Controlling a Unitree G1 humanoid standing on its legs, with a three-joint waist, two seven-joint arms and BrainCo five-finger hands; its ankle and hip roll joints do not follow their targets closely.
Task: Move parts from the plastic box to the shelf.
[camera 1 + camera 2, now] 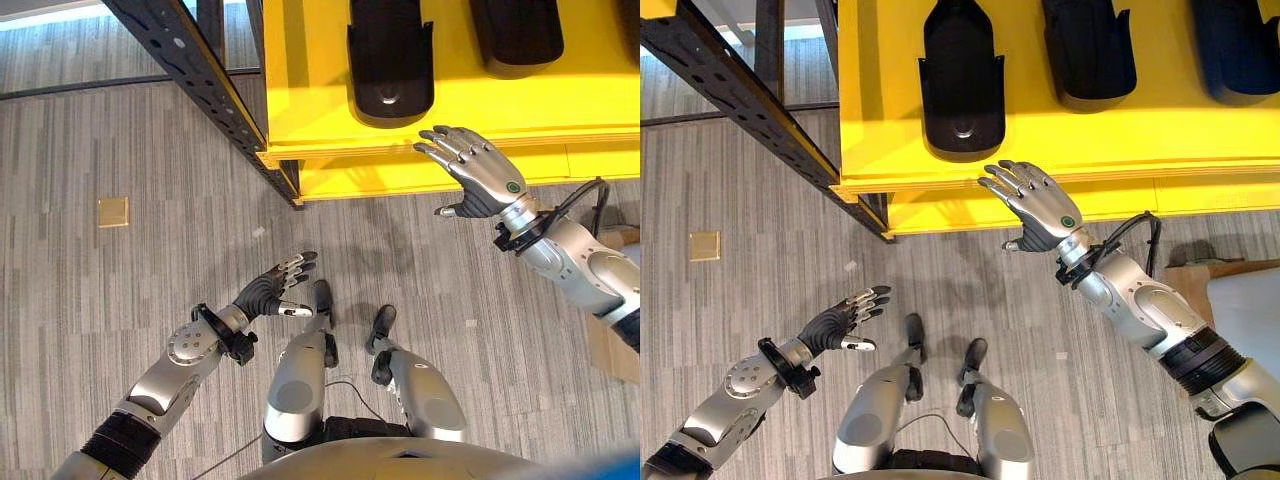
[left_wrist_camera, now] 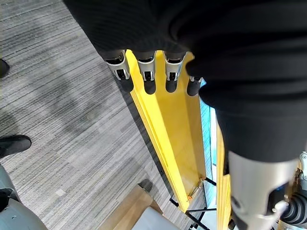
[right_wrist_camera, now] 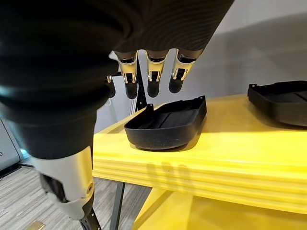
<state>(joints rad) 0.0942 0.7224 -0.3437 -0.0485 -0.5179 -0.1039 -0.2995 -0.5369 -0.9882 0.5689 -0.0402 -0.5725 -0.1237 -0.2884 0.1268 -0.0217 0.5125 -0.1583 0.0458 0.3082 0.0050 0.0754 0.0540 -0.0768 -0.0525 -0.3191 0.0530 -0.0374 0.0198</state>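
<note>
Black plastic parts lie on the yellow shelf point(image 1: 310, 110): one part point(image 1: 390, 60) right in front, a second point(image 1: 518, 32) to its right, and a third point(image 1: 1240, 45) further right. My right hand point(image 1: 475, 170) hovers open at the shelf's front edge, just below the nearest part point(image 3: 165, 127), holding nothing. My left hand point(image 1: 272, 290) hangs low over the floor with relaxed open fingers point(image 2: 146, 79) and is empty.
A dark metal shelf upright point(image 1: 200, 75) runs diagonally at the left. A small square floor plate point(image 1: 112, 211) sits in the grey carpet. A cardboard box edge point(image 1: 1200, 265) and a pale bin point(image 1: 1250, 320) stand at the right.
</note>
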